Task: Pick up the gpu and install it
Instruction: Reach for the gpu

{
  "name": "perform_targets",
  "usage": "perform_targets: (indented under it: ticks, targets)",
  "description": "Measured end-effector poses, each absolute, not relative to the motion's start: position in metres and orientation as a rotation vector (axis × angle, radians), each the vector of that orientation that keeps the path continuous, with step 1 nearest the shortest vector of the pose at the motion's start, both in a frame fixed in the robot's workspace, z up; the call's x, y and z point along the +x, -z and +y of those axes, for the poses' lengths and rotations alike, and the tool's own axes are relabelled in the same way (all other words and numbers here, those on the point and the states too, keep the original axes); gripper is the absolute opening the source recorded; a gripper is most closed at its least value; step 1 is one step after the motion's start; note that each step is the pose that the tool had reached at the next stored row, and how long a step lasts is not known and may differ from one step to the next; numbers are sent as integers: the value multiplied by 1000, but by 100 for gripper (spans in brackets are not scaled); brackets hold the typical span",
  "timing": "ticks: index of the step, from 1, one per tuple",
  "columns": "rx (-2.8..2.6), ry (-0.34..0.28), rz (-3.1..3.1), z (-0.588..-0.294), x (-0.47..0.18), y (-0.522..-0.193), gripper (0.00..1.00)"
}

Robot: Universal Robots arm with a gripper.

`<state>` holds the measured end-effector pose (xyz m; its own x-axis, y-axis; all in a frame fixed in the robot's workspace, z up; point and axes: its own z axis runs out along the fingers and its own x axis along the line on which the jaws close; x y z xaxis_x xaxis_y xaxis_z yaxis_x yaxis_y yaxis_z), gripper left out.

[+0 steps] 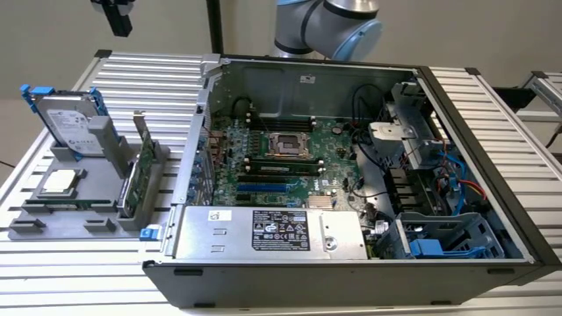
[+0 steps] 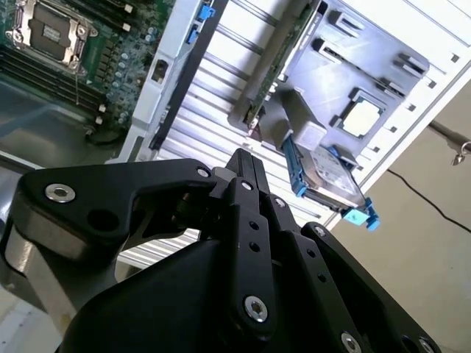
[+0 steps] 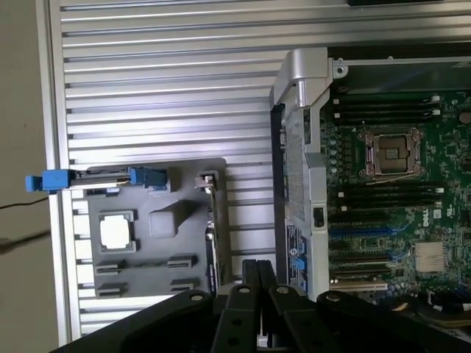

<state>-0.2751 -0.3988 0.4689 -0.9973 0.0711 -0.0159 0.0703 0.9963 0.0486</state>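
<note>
Gripper [image 1: 114, 18] hangs high over slatted table [image 1: 62, 283], well apart from everything, fingers pressed together on nothing; upper part cut off. Gpu [image 1: 138, 172] stands on edge in grey holder [image 1: 52, 227], just beside open case [image 1: 351, 280] wall, narrow gap between. Lower edge hidden in slot. 1 hard drive [image 1: 68, 122] near.

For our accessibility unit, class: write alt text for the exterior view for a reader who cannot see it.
The gpu stands on edge in a grey holder at the exterior view's left of an open computer case, motherboard exposed. The gripper hangs above the holder.
</note>
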Motion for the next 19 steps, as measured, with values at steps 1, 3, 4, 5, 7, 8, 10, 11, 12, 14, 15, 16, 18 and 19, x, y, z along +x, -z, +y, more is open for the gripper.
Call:
perform_targets:
  ticks: [1,3,4,5,7,8,10,11,12,14,15,16,18,19]
  targets:
    - [111,-75,3121,-399,-276,-469,0]
    - [111,-75,3121,-399,-279,-469,0]
    - [111,-75,3121,-399,-280,-469,0]
    - [111,-75,3121,-399,-281,-469,0]
    - [111,-75,3121,-399,-283,-469,0]
    - [111,-75,3121,-399,-284,-469,0]
    - [111,-75,3121,-399,-286,-469,0]
    - [111,-75,3121,-399,-287,-469,0]
    - [111,-75,3121,-399,-288,-469,0]
    - [111,-75,3121,-399,-289,-469,0]
    - [111,-75,3121,-399,-290,-469,0]
    - [111,-75,3121,-399,-290,-469,0]
    - [111,-75,3121,-399,-292,-469,0]
    - [111,-75,3121,-399,-292,-469,0]
